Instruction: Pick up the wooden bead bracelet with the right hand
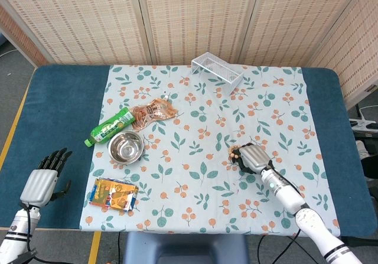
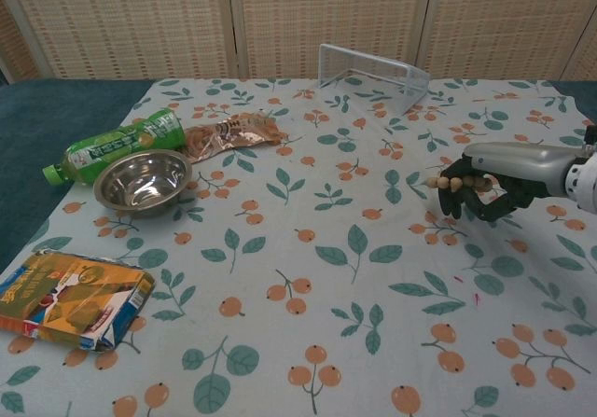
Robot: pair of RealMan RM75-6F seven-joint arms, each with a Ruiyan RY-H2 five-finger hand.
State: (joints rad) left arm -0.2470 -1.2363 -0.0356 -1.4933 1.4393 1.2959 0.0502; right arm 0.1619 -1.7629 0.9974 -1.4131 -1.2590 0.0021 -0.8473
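My right hand point(image 1: 253, 157) point(image 2: 499, 186) is low over the floral cloth at the right side, palm down, fingers curled around the wooden bead bracelet point(image 2: 454, 184). Several pale beads point(image 1: 234, 152) stick out at the hand's left edge; the other beads are hidden inside the fingers. My left hand point(image 1: 46, 177) hangs open over the blue table edge at the far left, holding nothing, and shows only in the head view.
A steel bowl point(image 1: 126, 146) point(image 2: 142, 180), a green bottle point(image 1: 110, 126) point(image 2: 117, 144) and a crumpled snack wrapper point(image 1: 153, 111) lie at left. A colourful box point(image 1: 114, 194) point(image 2: 70, 298) sits near the front left. A clear wire-like rack point(image 1: 217, 70) point(image 2: 372, 76) stands at the back.
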